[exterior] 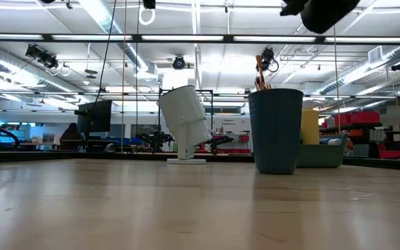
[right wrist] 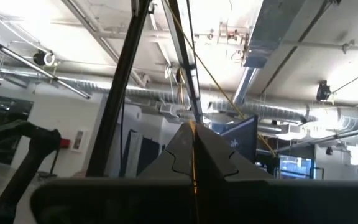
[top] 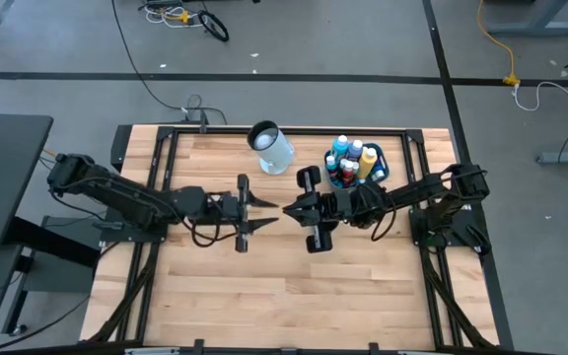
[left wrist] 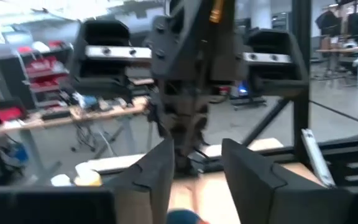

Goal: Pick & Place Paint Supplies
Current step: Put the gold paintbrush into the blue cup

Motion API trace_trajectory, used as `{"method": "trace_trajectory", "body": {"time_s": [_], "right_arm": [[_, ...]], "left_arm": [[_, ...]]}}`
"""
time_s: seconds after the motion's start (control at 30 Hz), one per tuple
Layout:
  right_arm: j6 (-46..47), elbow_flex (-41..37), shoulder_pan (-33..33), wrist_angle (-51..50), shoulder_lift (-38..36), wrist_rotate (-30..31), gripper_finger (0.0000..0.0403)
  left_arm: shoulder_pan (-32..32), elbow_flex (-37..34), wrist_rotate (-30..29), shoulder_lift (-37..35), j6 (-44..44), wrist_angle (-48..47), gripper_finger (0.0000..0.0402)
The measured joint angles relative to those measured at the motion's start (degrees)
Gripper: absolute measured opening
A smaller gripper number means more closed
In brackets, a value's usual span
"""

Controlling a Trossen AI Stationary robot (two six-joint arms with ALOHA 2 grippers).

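The paint bottles (top: 355, 158) stand in the teal tub (top: 381, 170) near the table's far right. Wood-handled brushes (exterior: 260, 69) stick up out of the dark blue cup (exterior: 276, 130), which stands left of the tub. Both grippers hang above the table's middle, tip to tip. My left gripper (top: 264, 213) is open, and its fingers (left wrist: 157, 177) point at my right gripper's tip, just short of it. My right gripper (top: 288, 210) is shut and tilted upward, with a thin wood-coloured paintbrush strip (right wrist: 193, 158) between its fingers. My right gripper pinches a thin wood-coloured paintbrush (right wrist: 193, 149) between its two shut fingers; it lies along them and shows only as a narrow strip in the seam. It is held clear of the table. Which part of the brush is held stays hidden by the fingers.
A white jug (top: 270, 146) stands tilted on its base at the far middle of the table, left of the cup (top: 309, 178). The table's black frame (top: 171, 133) runs along its edges. Bare wood lies toward the near edge.
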Motion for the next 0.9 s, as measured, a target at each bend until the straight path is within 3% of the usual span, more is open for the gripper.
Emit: {"method": "trace_trajectory", "body": {"time_s": [0.23, 0.47, 0.6, 0.73, 0.9], "right_arm": [[-0.4, 6.2, 0.0, -7.4, 0.0, 0.0, 0.0005], [-3.8, 11.6, 0.0, -14.3, 0.0, 0.0, 0.0005], [-5.1, 12.8, 0.0, -15.0, 0.0, -2.4, 0.0004], [-5.0, 13.0, 0.0, -15.0, 0.0, -9.3, 0.0003], [-7.9, 13.0, 0.7, -10.2, 0.0, -9.6, 0.0003]], "left_arm": [[1.1, 2.9, 1.0, 0.0, 2.0, 0.0, 0.0182], [1.3, 4.1, 1.8, 0.0, 3.3, 0.1, 0.0190], [1.6, 4.1, 3.1, 0.0, 3.7, 1.7, 0.0189], [2.8, 4.1, 9.8, 0.0, 2.9, 1.3, 0.0189], [3.2, 4.0, 11.0, 1.0, 3.7, 1.9, 0.0189]]}}
